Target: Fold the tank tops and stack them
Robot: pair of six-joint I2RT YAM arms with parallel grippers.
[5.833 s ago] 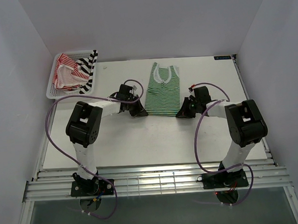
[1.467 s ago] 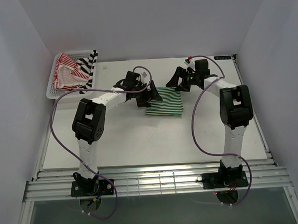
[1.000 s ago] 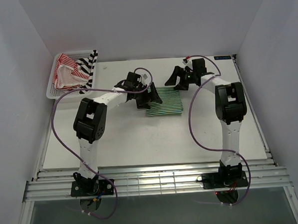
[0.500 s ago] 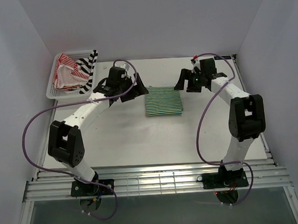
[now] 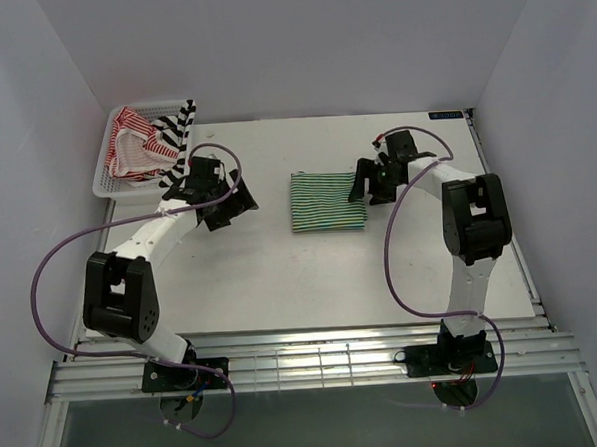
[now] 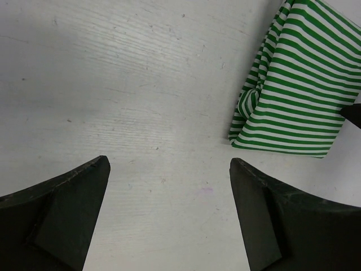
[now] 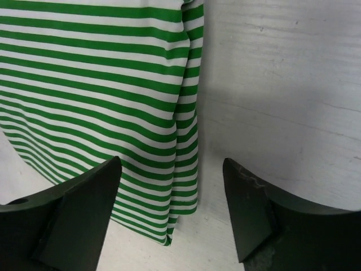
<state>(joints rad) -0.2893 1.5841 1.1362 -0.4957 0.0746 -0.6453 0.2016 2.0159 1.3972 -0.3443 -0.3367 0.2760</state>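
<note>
From above: the green-and-white tank top (image 5: pixel 326 201) lies folded into a neat rectangle around the middle of the desk (image 5: pixel 281 274), a little toward the far side. The left hand (image 5: pixel 232 202) sits low over bare desk, well to the left of that top, jaws spread wide and nothing in them. The right hand (image 5: pixel 361 183) is right at the folded top's right edge, jaws parted too, gripping nothing I can see. Over in the far left corner, the white mesh basket (image 5: pixel 104 179) holds the other two. The red-and-white tank top (image 5: pixel 129 147) is bunched up, and the black-and-white tank top (image 5: pixel 180 138) is draped at the basket's right side, just beside it.

Left wrist view now: two dark fingers (image 6: pixel 56 209) in the bottom corners, wide apart, only bare white desk (image 6: pixel 113 84) between them. Released, empty. The green-and-white tank top (image 6: pixel 299 90) shows at upper right, well clear of the fingers, with a small bunched tuck along its near edge.

Right wrist view: this hand is unclenched as well, fingers (image 7: pixel 62 220) apart. The green-and-white tank top (image 7: pixel 96 84) fills the left side, lying flat, stripes running across, and its side edge runs down through the gap between the fingers. One finger is over cloth, the other over bare desk (image 7: pixel 282 84). Whether either tip touches the cloth, I can't tell.
</note>
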